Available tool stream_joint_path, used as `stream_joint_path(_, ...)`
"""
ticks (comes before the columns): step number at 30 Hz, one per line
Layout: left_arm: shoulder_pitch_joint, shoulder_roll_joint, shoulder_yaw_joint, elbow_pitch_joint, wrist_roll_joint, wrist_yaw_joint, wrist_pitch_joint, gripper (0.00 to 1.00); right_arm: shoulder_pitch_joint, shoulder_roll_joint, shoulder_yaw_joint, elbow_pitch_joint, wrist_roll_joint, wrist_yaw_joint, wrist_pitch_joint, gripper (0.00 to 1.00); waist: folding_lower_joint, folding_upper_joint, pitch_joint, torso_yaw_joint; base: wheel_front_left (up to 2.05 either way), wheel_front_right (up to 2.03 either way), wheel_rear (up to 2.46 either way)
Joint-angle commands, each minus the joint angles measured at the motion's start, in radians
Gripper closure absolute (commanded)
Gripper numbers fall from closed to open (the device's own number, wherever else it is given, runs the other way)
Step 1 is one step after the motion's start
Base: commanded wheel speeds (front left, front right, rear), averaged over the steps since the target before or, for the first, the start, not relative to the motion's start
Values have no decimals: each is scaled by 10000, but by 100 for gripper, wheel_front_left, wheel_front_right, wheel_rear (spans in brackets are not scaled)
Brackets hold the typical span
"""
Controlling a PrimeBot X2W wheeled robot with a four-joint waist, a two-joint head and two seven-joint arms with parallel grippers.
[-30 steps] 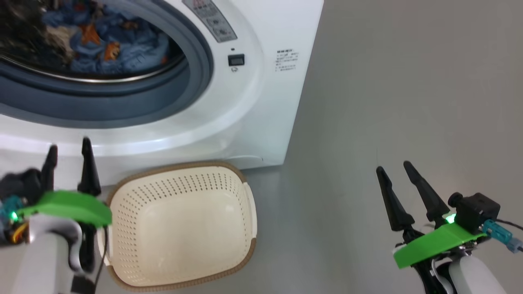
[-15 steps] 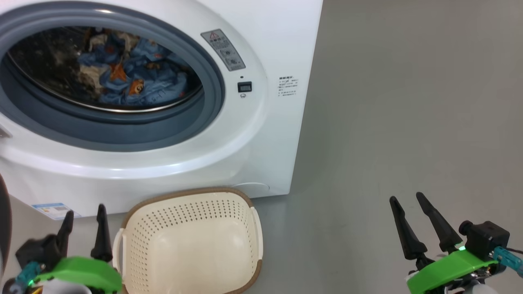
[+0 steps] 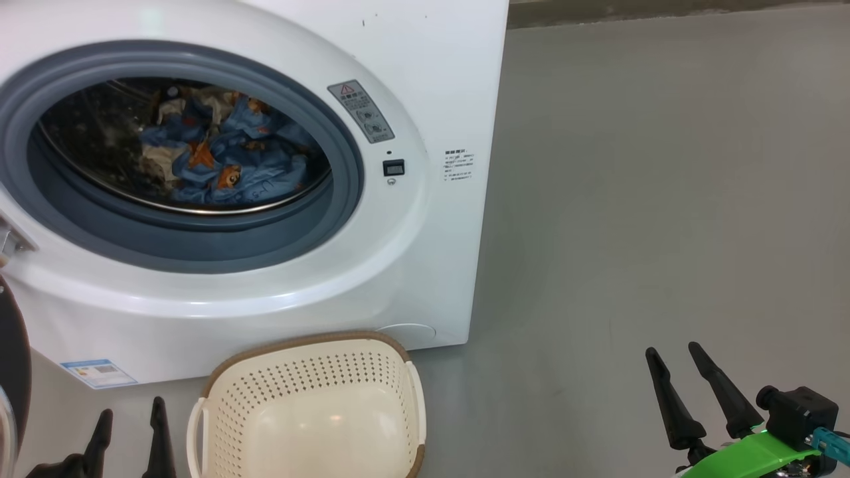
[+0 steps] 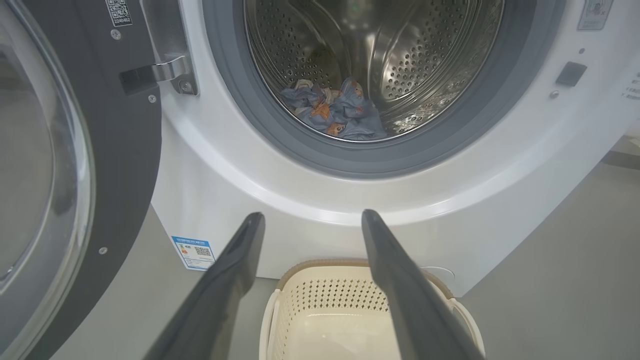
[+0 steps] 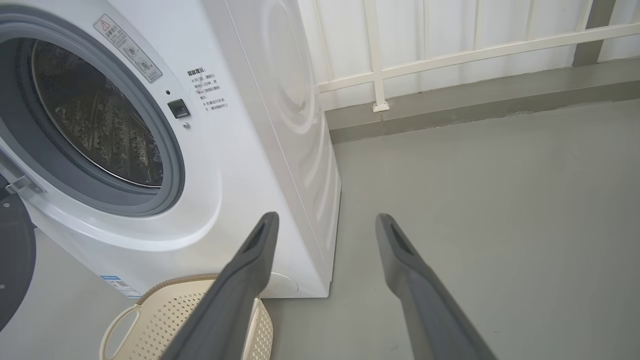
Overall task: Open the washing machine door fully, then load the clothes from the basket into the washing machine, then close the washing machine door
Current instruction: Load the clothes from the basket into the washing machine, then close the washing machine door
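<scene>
Here, the washing machine door (image 3: 12,372) hangs open at nine o'clock of the washing machine (image 3: 425,265); its blue label (image 3: 98,373) and red-triangle warning sticker (image 3: 362,111) are unreadable. The clothes (image 3: 226,166) lie in the drum (image 3: 86,146), the basket (image 3: 305,411) at six o'clock. Left gripper (image 3: 131,406) at seven, right gripper (image 3: 672,348) at four: jaws apart.

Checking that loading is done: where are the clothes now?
The clothes lie in the drum of the washing machine, at the head view's upper left, behind the grey gasket and above the basket.
</scene>
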Motion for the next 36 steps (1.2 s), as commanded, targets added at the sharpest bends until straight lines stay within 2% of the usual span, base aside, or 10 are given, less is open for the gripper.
stream_joint_path(1, -65, 125, 393, -344, 94, -15, -65, 0, 80, -199, 137, -267, 59, 17, -74, 0, 0, 0, 4, 1, 0, 0, 0)
stream_joint_path(21, -10, -23, 484, -488, 183, -15, -65, 0, 129, -197, 96, -285, 60, 17, -74, 0, 0, 0, -80, 62, -7, 7, 0)
stream_joint_path(36, 127, -93, 362, -560, 178, -15, -65, 0, 148, -237, 169, -256, 88, 17, -74, 0, 0, 0, -184, 47, -147, 143, 3)
